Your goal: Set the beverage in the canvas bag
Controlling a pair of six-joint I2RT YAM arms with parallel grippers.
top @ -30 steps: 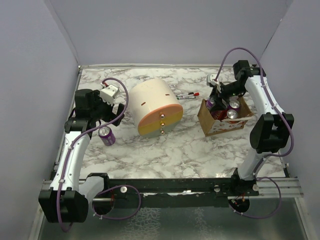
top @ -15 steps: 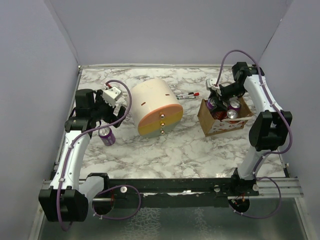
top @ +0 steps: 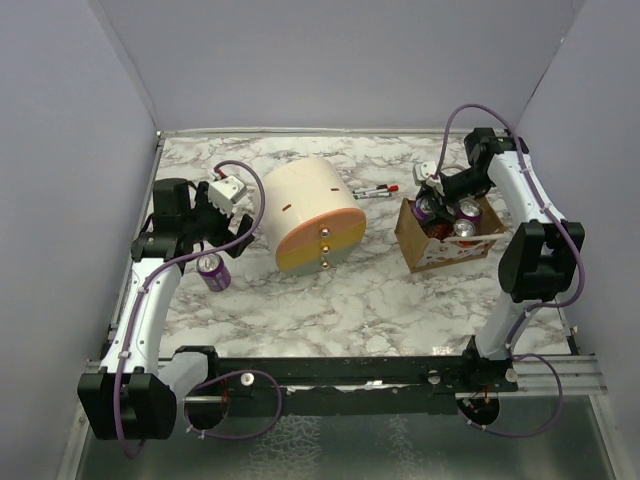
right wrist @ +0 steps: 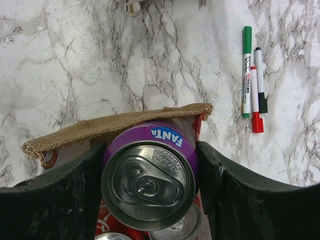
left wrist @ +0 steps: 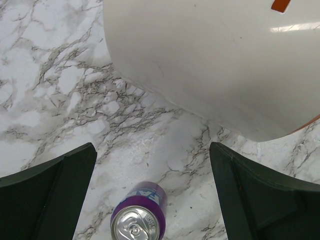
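Right wrist view: canvas bag cut by the bottom edge, only its far rim showing; purple can hides most of the bag's interior, its own lower body unseen; cans beneath show as slivers only; pale object cut by the top edge, unidentifiable; left wrist view: cream cylinder cut by top and right edges; second purple can cut by the bottom edge; top view: markers near the far edge of the table too small to count.

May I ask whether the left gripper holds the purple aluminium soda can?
No, the left gripper is open; the purple can stands clear of it.
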